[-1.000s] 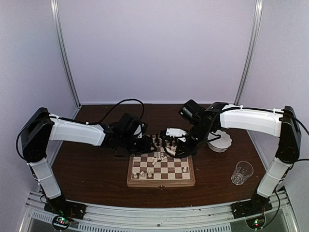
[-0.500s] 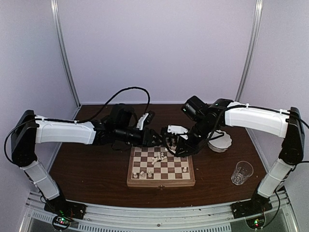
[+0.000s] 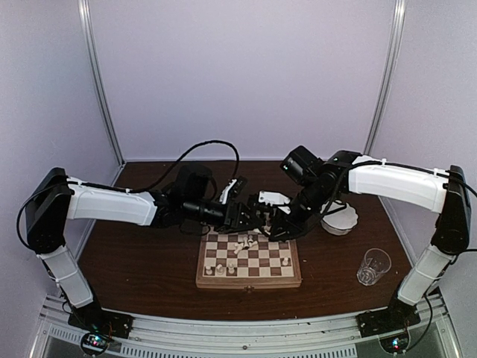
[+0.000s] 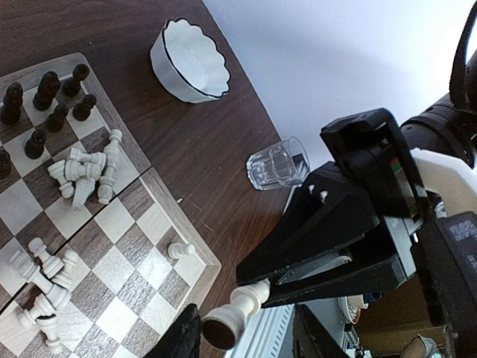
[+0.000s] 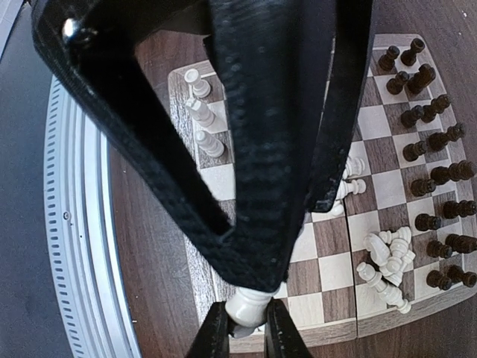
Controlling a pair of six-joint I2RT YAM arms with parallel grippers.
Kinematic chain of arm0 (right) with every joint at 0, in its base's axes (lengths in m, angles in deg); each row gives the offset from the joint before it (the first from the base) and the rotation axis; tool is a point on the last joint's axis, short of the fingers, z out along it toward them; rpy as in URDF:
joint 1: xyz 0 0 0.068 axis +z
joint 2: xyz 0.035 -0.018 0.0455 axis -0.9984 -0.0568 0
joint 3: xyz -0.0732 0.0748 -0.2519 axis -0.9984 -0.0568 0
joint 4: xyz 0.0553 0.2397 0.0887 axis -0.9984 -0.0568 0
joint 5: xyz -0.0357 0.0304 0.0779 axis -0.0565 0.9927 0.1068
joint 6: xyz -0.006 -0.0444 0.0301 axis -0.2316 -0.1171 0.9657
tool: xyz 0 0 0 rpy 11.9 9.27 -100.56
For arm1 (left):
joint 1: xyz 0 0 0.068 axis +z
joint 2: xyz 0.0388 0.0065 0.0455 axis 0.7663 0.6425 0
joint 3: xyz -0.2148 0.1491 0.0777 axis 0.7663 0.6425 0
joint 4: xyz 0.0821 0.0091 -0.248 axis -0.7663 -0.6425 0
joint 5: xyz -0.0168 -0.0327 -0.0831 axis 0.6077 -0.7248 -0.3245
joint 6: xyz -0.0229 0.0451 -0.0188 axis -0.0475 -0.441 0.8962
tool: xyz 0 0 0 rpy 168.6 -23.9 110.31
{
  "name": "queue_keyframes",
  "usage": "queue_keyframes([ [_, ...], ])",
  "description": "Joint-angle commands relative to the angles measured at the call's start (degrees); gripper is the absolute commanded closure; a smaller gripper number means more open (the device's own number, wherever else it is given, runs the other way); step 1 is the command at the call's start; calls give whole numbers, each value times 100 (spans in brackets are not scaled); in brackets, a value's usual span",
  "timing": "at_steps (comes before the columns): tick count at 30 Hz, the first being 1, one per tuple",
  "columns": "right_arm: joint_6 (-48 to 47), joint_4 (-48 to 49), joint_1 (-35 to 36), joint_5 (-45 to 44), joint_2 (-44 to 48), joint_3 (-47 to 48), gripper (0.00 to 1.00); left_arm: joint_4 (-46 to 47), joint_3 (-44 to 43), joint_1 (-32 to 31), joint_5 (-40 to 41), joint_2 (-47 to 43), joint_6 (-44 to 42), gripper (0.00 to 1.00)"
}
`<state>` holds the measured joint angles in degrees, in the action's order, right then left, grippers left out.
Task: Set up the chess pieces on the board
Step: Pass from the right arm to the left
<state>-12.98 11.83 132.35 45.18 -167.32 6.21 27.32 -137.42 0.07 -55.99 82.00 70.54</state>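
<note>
Above the far edge of the board (image 3: 250,284), in the overhead view, the left claw (image 3: 250,216) and the right claw (image 3: 267,221) are meeting tip to tip, each arm reaching in from its own side. The board is lying at the middle of the bench (image 3: 134,261), closer to its near edge. A white scalloped bowl (image 3: 350,217) is sitting toward the right edge, and a clear glass (image 3: 373,265) is standing toward the near right corner. How either claw is set cannot be told from this view.

In the left wrist view, the right claw is pinching a white piece (image 4: 237,312) by its head end and holding it in the air between the two claws. The left claw's fingers (image 4: 182,339) are standing spread on either side of its base, with a gap showing on one side. Below, dark pieces (image 4: 45,97) are standing along one side of the board. Other white pieces (image 4: 86,168) are lying toppled in two heaps, and one white pawn (image 4: 177,250) is standing alone near a corner.

In the right wrist view, the right claw's fingers (image 5: 216,332) are pressing on the white piece from both sides. The left claw's black body is filling the middle of the frame just beyond it.
</note>
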Motion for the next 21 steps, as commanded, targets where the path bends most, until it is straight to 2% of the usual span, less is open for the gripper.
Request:
queue_keyframes([
  [1,-31,-35,2,112,173,118,95,341,-19,-33,-229,106,72,60],
  [5,-22,-13,0,86,150,155,95,385,-39,-47,-335,167,128,68],
  [15,-5,9,1,65,137,200,95,489,6,-56,-428,251,237,70],
  [21,4,7,-4,58,127,236,95,657,23,-67,-493,302,315,83],
])
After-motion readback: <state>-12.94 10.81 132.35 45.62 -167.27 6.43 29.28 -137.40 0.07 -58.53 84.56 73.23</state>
